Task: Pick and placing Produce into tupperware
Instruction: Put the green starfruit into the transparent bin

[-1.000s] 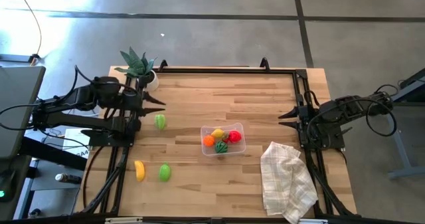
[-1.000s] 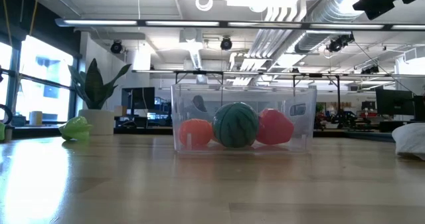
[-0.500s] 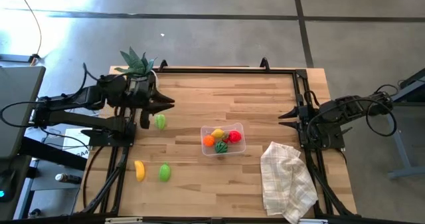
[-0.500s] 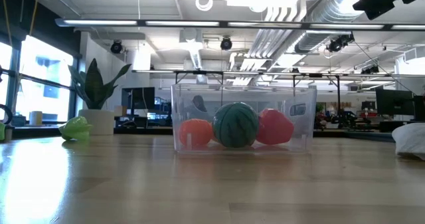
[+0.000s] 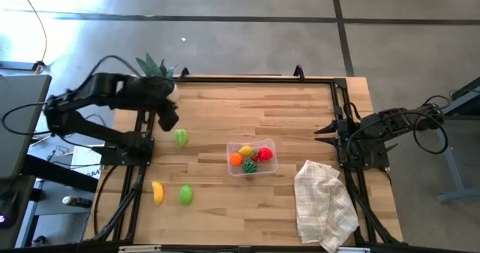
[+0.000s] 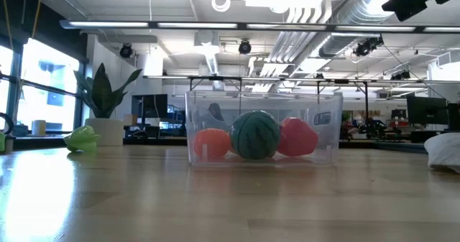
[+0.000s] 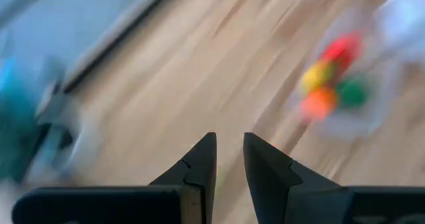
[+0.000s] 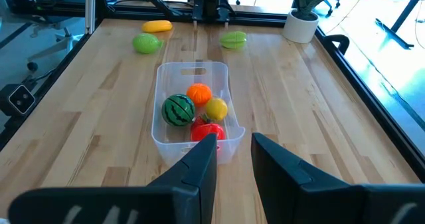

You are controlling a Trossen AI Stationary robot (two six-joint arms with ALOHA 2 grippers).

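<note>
left jaws: my left gripper (image 7: 229, 159) has its fingers (image 7: 199, 164) nearly together, just a thin gap between the tips, nothing in there. So clenched-ish on air, not gripping anything.
left gripper spot: up above the table's back-left part, right by the potted plant (image 5: 155, 73), near the upper green piece (image 5: 181, 137). My wrist picture from there is smeared, only colour blobs.
right jaws: right gripper (image 8: 232, 151) looks the same, narrow slit between the fingers, empty.
right gripper spot: parked at the right edge of the table (image 5: 300, 118), well apart from everything, pointing in across the wood.
tupperware: the clear tupperware (image 5: 252, 158) sits around the middle of the table, upright, a bit right of centre.
in the tub: orange (image 8: 198, 93), watermelon (image 8: 178, 110), lemon (image 8: 216, 108) and a red piece (image 8: 207, 131) all packed in together. From table height the watermelon is in the middle with the orange and the red one either side.
still out on the wood: banana (image 5: 157, 192) and a second green piece (image 5: 186, 195) side by side near the front-left corner, plus that upper green piece further back.
cloth: white checked cloth (image 5: 324, 204) crumpled at the front right, just beside the tub but not touching it.
</note>
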